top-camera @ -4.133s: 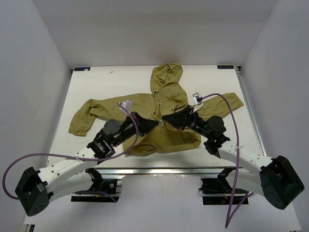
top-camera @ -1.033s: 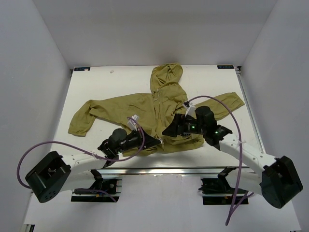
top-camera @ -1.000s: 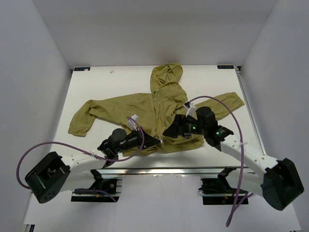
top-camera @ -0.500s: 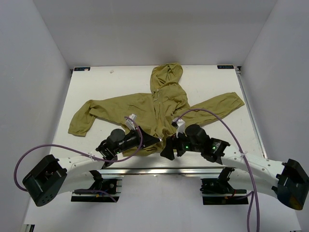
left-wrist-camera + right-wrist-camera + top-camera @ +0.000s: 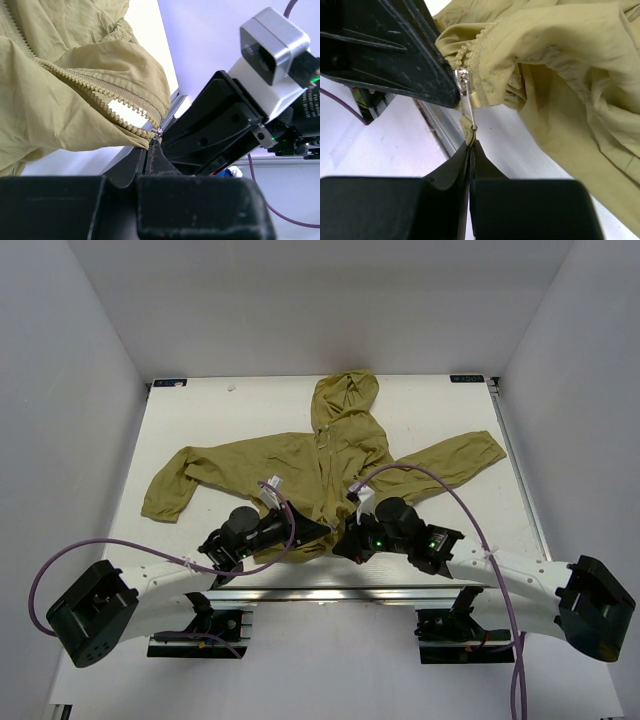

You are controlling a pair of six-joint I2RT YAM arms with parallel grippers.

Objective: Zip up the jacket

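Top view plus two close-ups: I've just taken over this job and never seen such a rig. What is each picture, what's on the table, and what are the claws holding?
Two robot arms are bolted at the table's near edge. The top view looks down from above and behind them: an olive jacket lies spread on the white table. The other two pictures come from a camera on each wrist. In the left wrist view, the left gripper is pinched shut on the jacket at the bottom end of its zipper. In the right wrist view, the right gripper is shut on the zipper pull.
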